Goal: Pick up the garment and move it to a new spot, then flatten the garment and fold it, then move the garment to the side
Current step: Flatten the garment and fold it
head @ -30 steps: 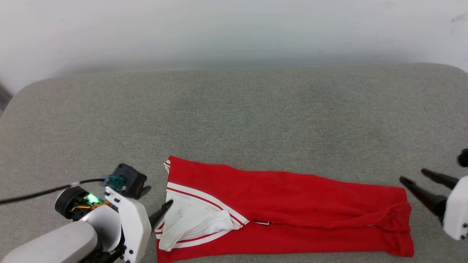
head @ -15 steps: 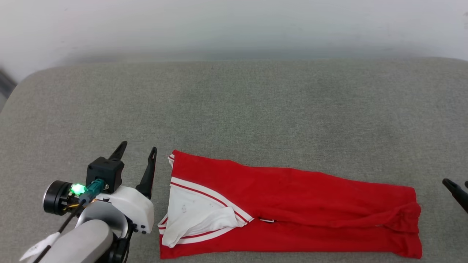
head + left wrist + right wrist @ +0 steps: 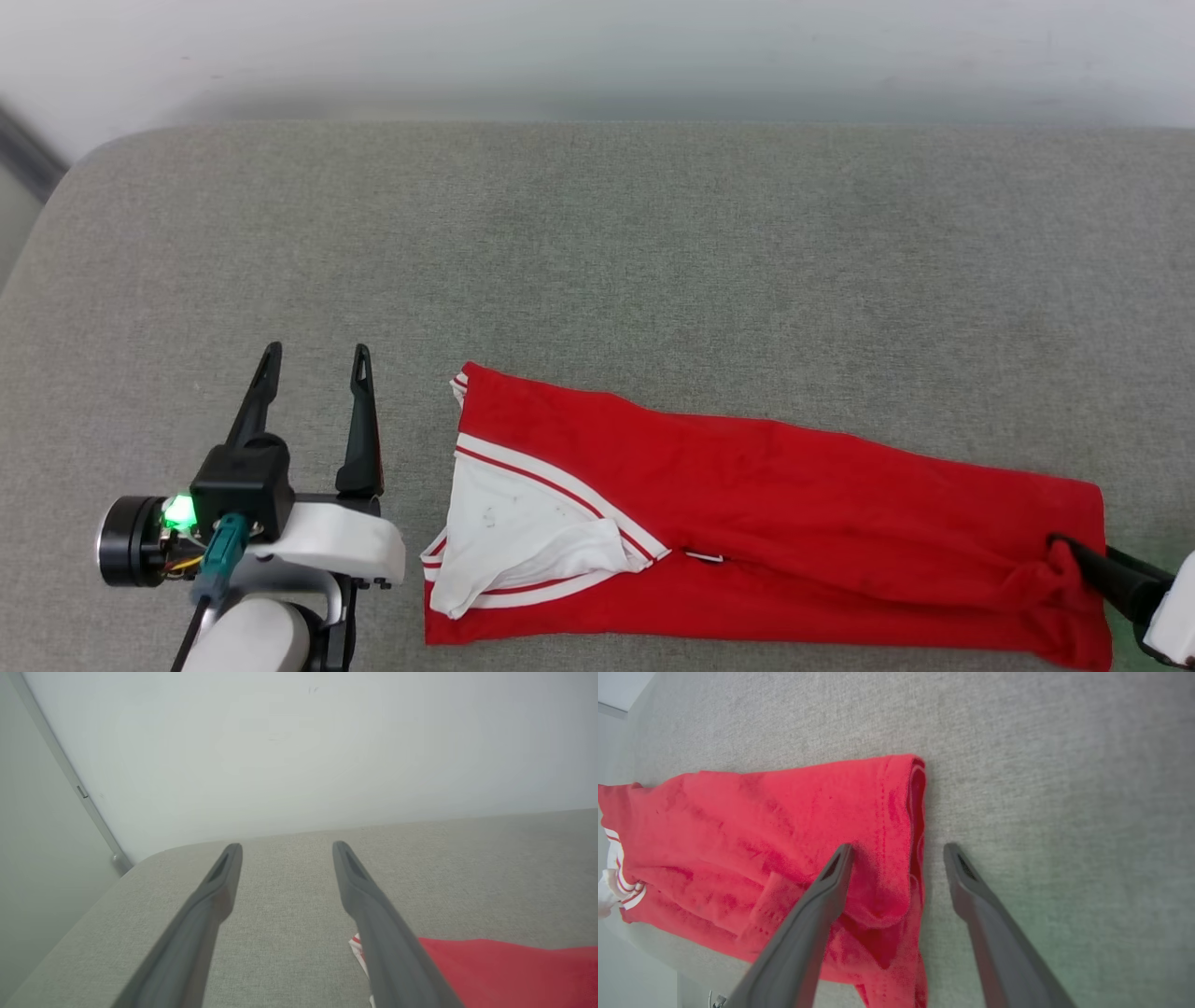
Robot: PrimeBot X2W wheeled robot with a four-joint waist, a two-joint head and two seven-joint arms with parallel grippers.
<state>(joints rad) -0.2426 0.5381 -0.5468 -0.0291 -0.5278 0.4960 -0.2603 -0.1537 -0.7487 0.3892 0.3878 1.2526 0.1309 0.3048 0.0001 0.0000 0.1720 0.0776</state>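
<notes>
Head camera looks down on the grey cushion (image 3: 597,233). Left wrist camera skims low toward the wall (image 3: 299,742); right wrist camera hangs close above the garment (image 3: 761,821), seen by all three.

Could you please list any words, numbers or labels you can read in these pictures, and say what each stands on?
None can be read.
The folded garment shows plain red cloth and striped trim; a small white tab at its fold is too small to read.

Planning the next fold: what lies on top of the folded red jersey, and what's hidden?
A white short sleeve with red-white striped trim lies folded over the left end of the red jersey. What is under that sleeve and inside the folds is covered.
</notes>
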